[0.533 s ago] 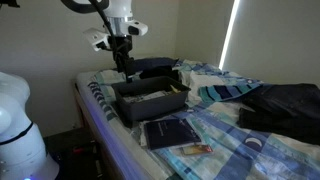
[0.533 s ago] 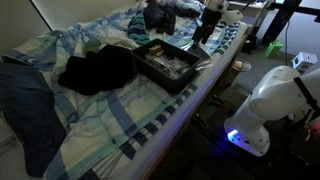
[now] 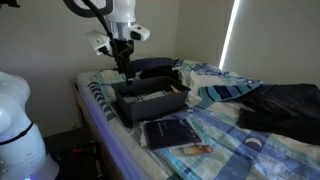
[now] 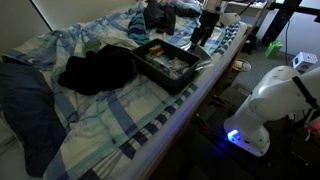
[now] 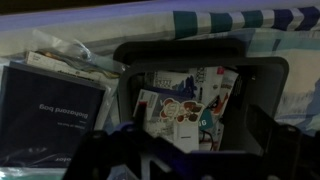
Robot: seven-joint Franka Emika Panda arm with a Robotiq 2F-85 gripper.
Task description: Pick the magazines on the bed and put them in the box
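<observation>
On the bed [image 3: 235, 140]: the navy magazine [image 3: 172, 132] lies flat on the checked sheet, just beside the box [image 3: 150, 106]. The orange-tan magazine [image 3: 196, 150] lies flat next to it, farther from the bed's edge.
Box: sits on the bed by the striped edge. The wrist view shows printed, pictured papers [image 5: 185, 100] already inside; I cannot tell what they are.
Gripper [image 3: 125, 66]: hangs over the box, jaws wide apart, nothing held.
Cloth bundle [image 4: 95, 72]: a dark heap beside the box, no part of the job.
Done: nothing, as far as seen; both magazines are outside the box.
Left: two picks and two placements, probably the navy cover first as the closer one.
Risk: thin flat covers on a soft sheet will likely be hard to get under.
</observation>
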